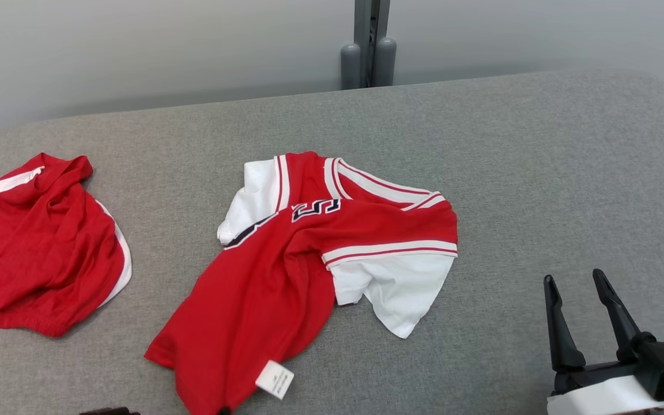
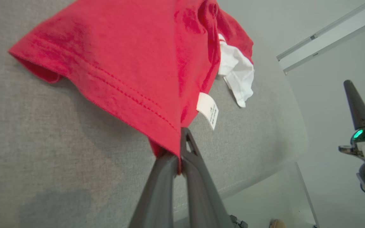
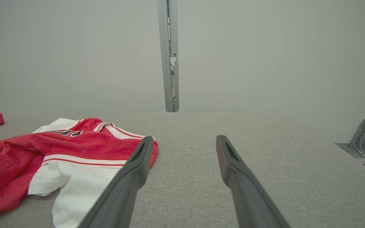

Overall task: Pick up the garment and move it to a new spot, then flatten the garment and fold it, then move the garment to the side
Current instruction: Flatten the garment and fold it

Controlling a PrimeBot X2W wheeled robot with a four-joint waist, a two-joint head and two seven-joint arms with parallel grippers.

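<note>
Pinching the lower red hem of the garment, the left gripper has its jaws pressed together on the cloth at the near edge of the grey fabric-covered tabletop, as the left wrist view shows. A white care label hangs from the hem just beside the pinched point, on the side toward the white sleeve. In the head view the garment, a red jersey with white sleeves and red-and-white striped trim, lies crumpled near the middle of the tabletop, its collar toward the far edge and its red body running down and to the left toward the bottom edge of the view. The care label hangs above the tabletop at the lower end of the body. Dark lettering on the chest is partly folded under and cannot be read in full. The right gripper hovers at the lower right, well apart from the garment, with its jaws spread and nothing between them. In the right wrist view the same gripper points across bare tabletop, and the garment lies to the left of its left finger. A second red garment with white side panels sits bunched at the left edge of the tabletop, apart from the jersey. A grey metal post stands behind the far edge against a pale wall.
</note>
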